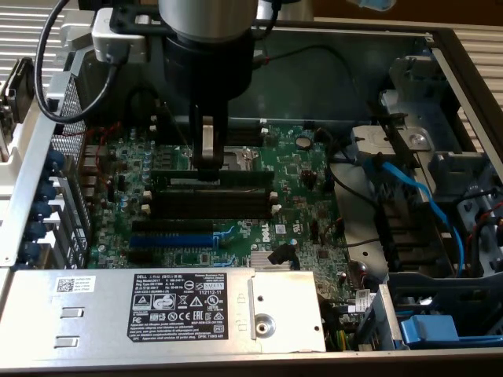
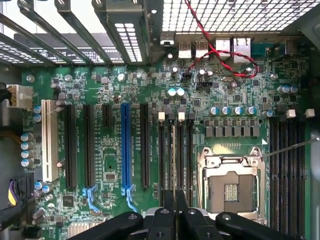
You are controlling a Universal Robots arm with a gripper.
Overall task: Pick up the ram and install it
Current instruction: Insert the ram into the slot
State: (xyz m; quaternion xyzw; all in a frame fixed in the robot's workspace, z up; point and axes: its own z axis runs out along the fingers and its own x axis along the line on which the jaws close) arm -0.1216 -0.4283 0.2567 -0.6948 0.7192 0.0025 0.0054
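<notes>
At the exterior view's left, a thick black rubbery cable (image 1: 49,71) loops over the perforated grey sheet-metal wall (image 1: 72,102) of the open computer case. Below it lies a flat silver metal power-supply box (image 1: 102,316) with a black printed label. Just beside that box, on the glossy green motherboard (image 1: 118,196), runs a long blue plastic expansion slot (image 1: 173,239).

Towards the centre, the gripper (image 1: 206,166) comes straight down from a fat black cylindrical wrist, its pale flat finger ending in a black tip. In the wrist view the gripper (image 2: 175,207) has two black fingers (image 2: 166,210) pressed in on the thin upper edge of the ram (image 2: 173,155), a long, flat dark-green circuit-board stick, so the jaws are clamped on it.

In the exterior view the ram (image 1: 240,177) stands on edge among the long black ribbed memory slots (image 1: 212,206), in the bank nearer the power-supply box. Whether it is fully seated cannot be told.

Further right sits a small finned silver heatsink (image 1: 271,258). At the exterior view's right, a smooth light-blue flat cable (image 1: 420,200) curves across the grey metal drive bay (image 1: 464,169)
</notes>
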